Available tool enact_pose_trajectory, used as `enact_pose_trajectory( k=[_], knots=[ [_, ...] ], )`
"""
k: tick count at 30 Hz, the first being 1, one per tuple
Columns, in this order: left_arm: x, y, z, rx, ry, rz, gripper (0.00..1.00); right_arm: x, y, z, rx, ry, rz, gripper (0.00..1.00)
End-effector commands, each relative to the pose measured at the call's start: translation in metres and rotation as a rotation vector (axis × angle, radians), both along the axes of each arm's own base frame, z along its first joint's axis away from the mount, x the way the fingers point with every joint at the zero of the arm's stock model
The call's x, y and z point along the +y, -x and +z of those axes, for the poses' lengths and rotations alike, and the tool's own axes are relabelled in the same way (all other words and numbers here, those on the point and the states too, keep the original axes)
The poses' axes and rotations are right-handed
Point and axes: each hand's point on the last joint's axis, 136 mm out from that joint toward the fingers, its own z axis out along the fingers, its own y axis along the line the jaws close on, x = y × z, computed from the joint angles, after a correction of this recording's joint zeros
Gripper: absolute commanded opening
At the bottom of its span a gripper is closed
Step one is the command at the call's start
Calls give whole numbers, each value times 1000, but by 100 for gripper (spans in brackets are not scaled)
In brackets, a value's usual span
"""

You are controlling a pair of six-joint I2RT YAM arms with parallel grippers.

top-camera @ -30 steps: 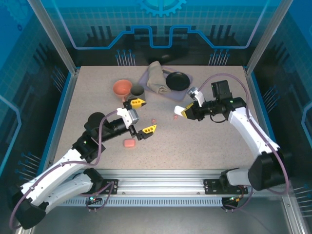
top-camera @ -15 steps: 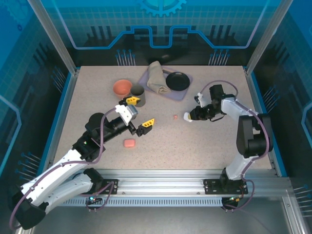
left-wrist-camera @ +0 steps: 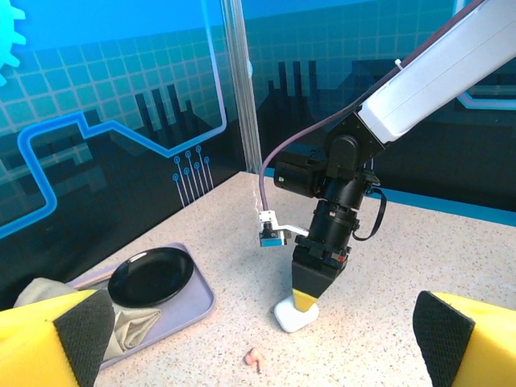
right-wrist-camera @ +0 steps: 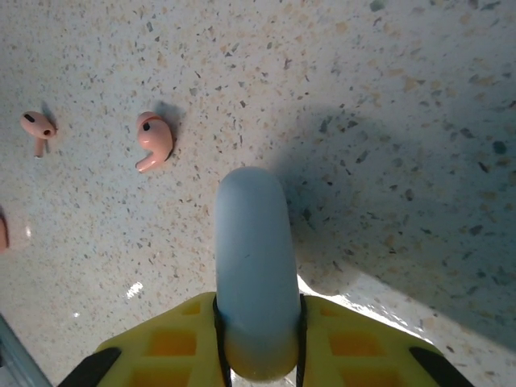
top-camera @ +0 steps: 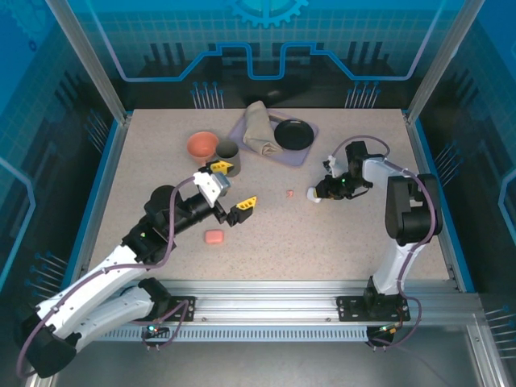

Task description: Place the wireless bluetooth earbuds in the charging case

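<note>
Top external view: the right gripper (top-camera: 317, 193) points down at the middle right of the speckled beige worktop (top-camera: 339, 242), its jaws closed tight on a white pebble-shaped charging case (top-camera: 311, 194). From the left wrist camera, that case (left-wrist-camera: 293, 315) sits low at the worktop surface under the yellow fingertips of the right gripper (left-wrist-camera: 306, 297). The right wrist camera shows the case (right-wrist-camera: 251, 250) held edge-on, squeezed between the two yellow pads (right-wrist-camera: 161, 339).

One tiny salmon-pink earbud (top-camera: 289, 193) lies loose on the worktop just left of the held case, apart from it. The right wrist camera shows it (right-wrist-camera: 153, 139) beside a second salmon-pink earbud with a short stem (right-wrist-camera: 36, 126), the two near each other but not touching. Both are outside any case.

The left gripper (top-camera: 235, 186) hovers left of centre, its jaws spread wide and holding nothing. A salmon-pink pebble-shaped case (top-camera: 214, 236) lies on the worktop just below it.

Along the far side stand a terracotta-coloured bowl (top-camera: 202, 145) and a dark grey cup (top-camera: 227, 150), touching or nearly so. To their right, a lilac tray (top-camera: 305, 153) carries a round black plate (top-camera: 292, 133) and a crumpled beige cloth (top-camera: 258, 129).
</note>
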Motion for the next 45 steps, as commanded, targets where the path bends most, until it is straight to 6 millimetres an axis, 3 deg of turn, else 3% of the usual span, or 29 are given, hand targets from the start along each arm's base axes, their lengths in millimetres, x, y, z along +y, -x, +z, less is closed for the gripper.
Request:
enact_pose_trajectory(
  k=[1,14,20,26,30,34,38,40,45],
  knots=[
    [-3,0,-3,21,15,-6,99,-7,-6,-4,22,-12,-33,25],
    [-4,-5,-7,54,24,6,99,-25,-12,-9,13,46,-82,46],
    [1,-11,-11,73,17,52,99,-34,-13,-2,-24,97,-88,49],
    [11,-16,-15,92,9,117,99,-43,-15,34,-180,145,-107,54],
    [41,-40,-23,207,16,342,99,-41,-7,72,-310,147,-101,57],
    [69,-58,-40,378,21,482,99,-28,9,108,-443,132,-69,60],
    [101,-70,-56,548,142,588,99,-1,33,143,-634,113,20,66],
    [115,-72,-64,612,189,630,99,17,48,159,-744,84,87,73],
    [136,-72,-81,735,247,696,99,62,84,175,-948,27,273,95]
  ],
)
